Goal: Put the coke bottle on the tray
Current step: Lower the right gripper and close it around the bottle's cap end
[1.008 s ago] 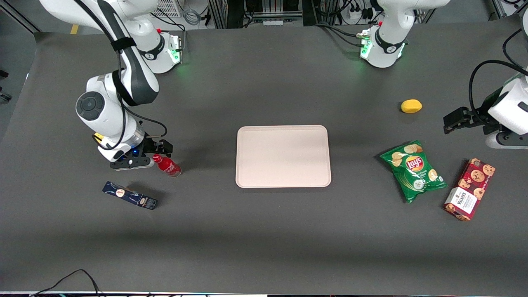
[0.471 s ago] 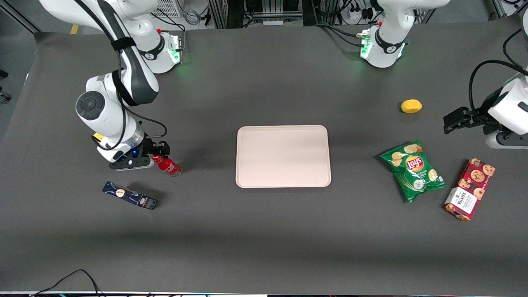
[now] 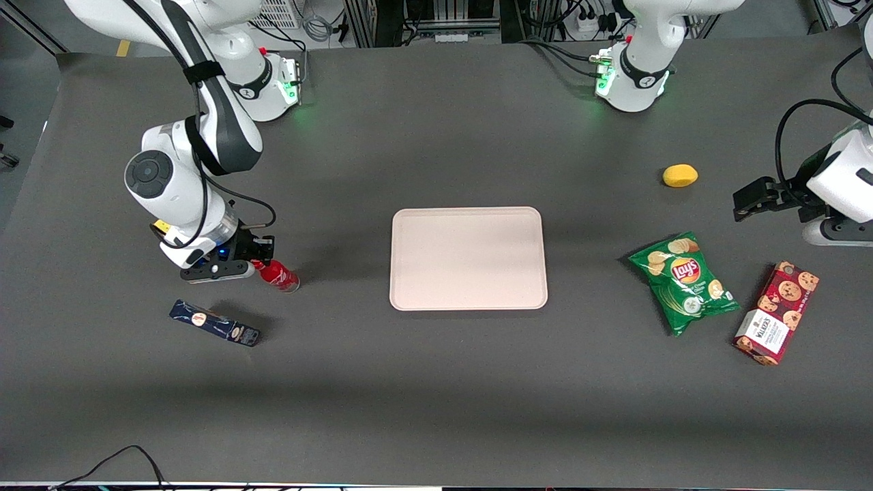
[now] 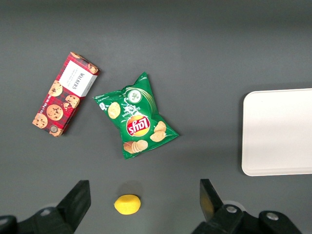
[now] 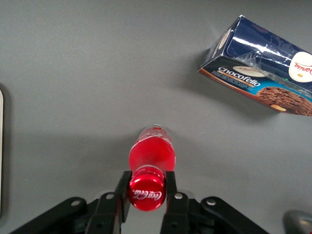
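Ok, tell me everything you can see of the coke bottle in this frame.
The coke bottle is small, red, apparently plastic, with a red cap bearing white Coca-Cola script and a clear base. It stands upright on the dark table, toward the working arm's end, apart from the tray and farther from the front camera than the dark blue box. The gripper is at its top, one finger pressed against each side of the cap. Nothing else touches it.
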`<state>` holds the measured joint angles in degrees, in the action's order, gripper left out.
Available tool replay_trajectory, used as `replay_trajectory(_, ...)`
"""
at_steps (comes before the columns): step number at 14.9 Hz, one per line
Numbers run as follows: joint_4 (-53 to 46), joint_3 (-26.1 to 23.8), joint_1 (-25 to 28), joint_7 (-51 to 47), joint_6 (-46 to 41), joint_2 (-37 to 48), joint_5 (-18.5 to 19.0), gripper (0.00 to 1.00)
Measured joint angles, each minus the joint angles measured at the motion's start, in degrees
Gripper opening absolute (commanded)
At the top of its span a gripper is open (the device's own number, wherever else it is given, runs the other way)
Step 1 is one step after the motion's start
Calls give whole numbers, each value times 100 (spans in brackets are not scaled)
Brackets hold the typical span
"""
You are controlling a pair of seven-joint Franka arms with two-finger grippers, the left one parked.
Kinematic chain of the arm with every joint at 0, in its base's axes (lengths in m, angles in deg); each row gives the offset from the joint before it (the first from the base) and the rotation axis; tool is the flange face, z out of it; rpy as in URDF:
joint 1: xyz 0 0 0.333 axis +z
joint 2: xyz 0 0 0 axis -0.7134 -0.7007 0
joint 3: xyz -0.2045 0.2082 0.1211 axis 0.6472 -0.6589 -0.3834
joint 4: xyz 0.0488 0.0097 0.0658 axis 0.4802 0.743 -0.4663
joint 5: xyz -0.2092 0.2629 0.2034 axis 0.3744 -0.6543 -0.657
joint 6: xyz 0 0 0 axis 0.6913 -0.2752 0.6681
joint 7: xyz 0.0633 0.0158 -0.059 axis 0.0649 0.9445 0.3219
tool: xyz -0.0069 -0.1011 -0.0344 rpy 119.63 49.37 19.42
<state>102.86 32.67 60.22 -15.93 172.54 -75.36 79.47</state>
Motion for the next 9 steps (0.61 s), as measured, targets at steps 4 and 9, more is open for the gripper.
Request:
replay_trajectory(4,-35,0,0,0,-12,1,0,0)
replay_trajectory(9,-859,-107,1,-8,-1298,144,1,0)
